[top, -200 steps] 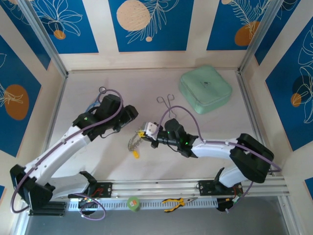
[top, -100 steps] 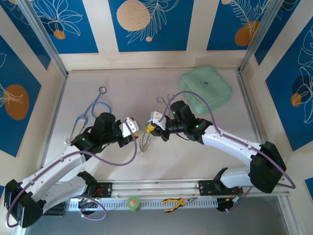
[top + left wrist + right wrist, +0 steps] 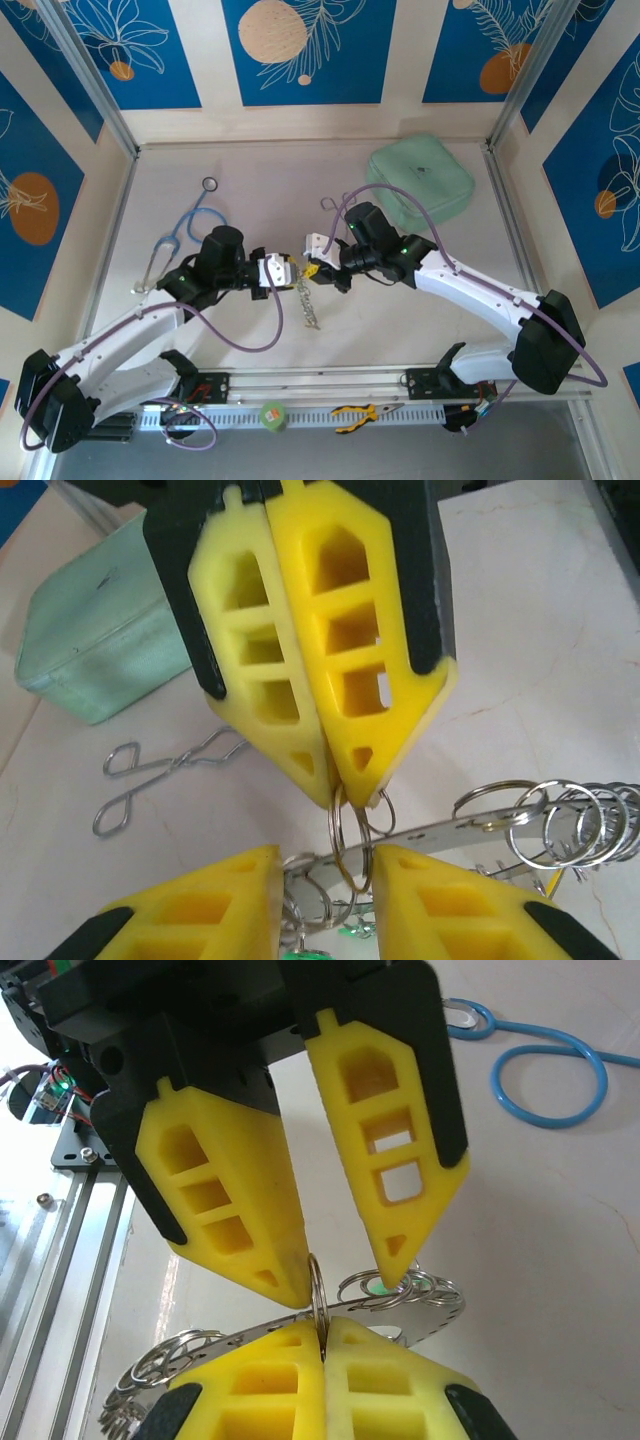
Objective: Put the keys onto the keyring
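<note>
The keyring (image 3: 306, 298) hangs off the table between my two grippers, its silvery band (image 3: 450, 830) fringed with small split rings. My right gripper (image 3: 322, 1325) is shut on one small ring at the rim, and its yellow tips (image 3: 335, 780) pinch that ring from above in the left wrist view. My left gripper (image 3: 326, 852) stands open, its fingers either side of the same small ring; the ring rests against one finger (image 3: 270, 1260). The two grippers (image 3: 278, 270) (image 3: 312, 265) meet nose to nose. A green key head (image 3: 378, 1286) peeks through the rings, and green shows below (image 3: 312, 950).
Silver forceps (image 3: 150, 780) lie behind the right arm. A blue stethoscope (image 3: 185, 235) lies at the left, and a mint-green case (image 3: 420, 185) at the back right. Yellow-handled pliers (image 3: 355, 412) and a small green object (image 3: 272, 415) sit on the front rail.
The right gripper has lifted the keyring off the table. The left arm swung in towards it and its jaws narrowed around the small ring.
</note>
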`<action>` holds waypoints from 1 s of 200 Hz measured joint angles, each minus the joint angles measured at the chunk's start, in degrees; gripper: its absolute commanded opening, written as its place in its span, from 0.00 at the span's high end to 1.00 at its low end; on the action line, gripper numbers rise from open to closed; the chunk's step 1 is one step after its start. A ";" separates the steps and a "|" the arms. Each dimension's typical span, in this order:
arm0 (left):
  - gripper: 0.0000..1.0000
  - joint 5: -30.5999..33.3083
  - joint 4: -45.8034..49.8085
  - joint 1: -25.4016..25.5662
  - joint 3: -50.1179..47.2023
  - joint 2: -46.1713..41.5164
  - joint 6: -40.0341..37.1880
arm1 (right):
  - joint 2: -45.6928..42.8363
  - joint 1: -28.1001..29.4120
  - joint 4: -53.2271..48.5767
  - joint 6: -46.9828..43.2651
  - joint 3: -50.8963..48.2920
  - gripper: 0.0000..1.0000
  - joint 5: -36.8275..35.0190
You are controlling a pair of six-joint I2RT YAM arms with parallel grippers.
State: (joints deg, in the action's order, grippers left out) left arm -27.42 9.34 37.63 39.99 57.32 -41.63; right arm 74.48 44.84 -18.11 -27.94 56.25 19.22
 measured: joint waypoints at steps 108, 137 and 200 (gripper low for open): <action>1.00 -1.53 -6.29 -0.02 -3.78 -1.18 7.06 | -6.36 -3.45 5.29 4.11 -6.95 0.59 0.79; 1.00 -1.53 -11.37 -0.02 -7.08 -2.27 10.82 | -6.75 -3.93 7.19 6.25 -9.55 0.56 2.03; 1.00 -1.51 -17.35 0.00 -9.40 -2.54 14.60 | -4.85 -2.82 10.45 9.53 -10.14 0.55 3.67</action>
State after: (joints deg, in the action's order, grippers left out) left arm -28.93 -8.01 37.63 30.59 54.78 -27.03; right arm 69.63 42.02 -7.66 -18.41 46.11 22.90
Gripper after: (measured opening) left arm 0.040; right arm 0.456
